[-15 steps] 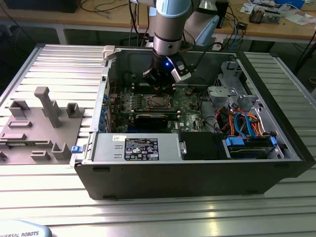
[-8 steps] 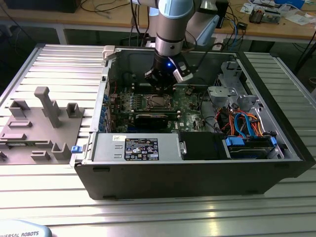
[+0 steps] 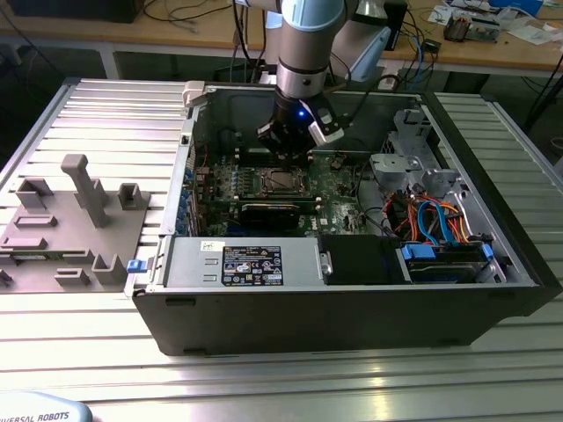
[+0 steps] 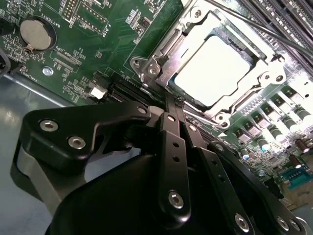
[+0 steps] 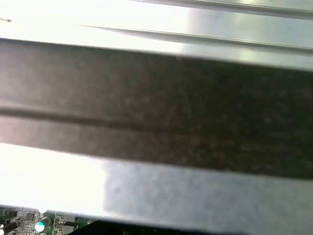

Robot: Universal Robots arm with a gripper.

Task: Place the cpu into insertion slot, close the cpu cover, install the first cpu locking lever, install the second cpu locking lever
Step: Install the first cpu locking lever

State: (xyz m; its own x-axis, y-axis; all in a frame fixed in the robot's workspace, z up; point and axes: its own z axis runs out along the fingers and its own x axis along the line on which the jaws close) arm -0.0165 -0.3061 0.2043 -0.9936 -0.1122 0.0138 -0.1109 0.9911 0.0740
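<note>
Fingertips of my gripper [image 4: 172, 105] pressed together, empty, beside the cpu cover [image 4: 164, 73]; I should push its lever slowly.

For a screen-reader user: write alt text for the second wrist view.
The cpu sits in the insertion slot on the green circuit board, with the silvery cpu cover closed down around its bright metal top. The black gripper reaches to the socket's near edge, fingers together. A round coin battery sits at the board's far corner.
</note>
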